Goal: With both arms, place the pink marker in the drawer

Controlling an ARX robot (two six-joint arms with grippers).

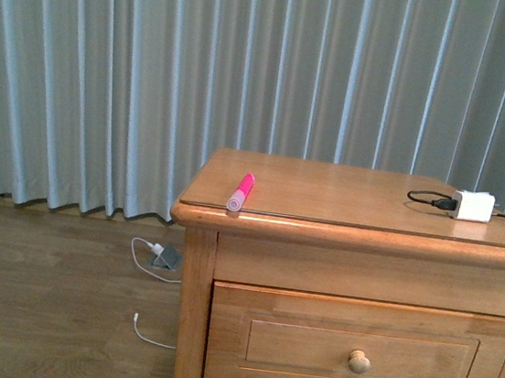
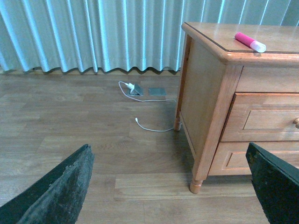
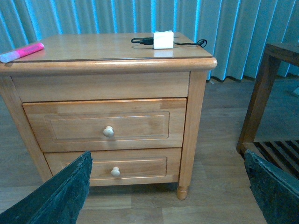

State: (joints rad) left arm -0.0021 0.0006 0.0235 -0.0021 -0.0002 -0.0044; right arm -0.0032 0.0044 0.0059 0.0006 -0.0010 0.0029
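Our left fingers [image 2: 65,191] are spread wide apart, and nothing is between them. We see our left gripper [image 2: 168,156] held up in front of the nightstand, looking at the wood floor [image 2: 70,121] and the nightstand's left side. Our right fingers [image 3: 65,196] are spread wide too, and they hold nothing. Our right gripper [image 3: 168,161] looks at the front of the nightstand.

We see the pink marker [image 1: 241,192] lying flat on top of the nightstand, near the front left corner. Its pale cap end points at the front edge. The top drawer [image 1: 289,341] is shut, and its round knob [image 1: 359,361] is in the middle. The lower drawer [image 3: 140,165] is shut too.

A white charger [image 1: 473,205] with a black cable [image 1: 426,199] sits on the right side of the top, well apart from the marker. A white cable [image 1: 157,256] lies on the floor by the curtain [image 1: 110,70].
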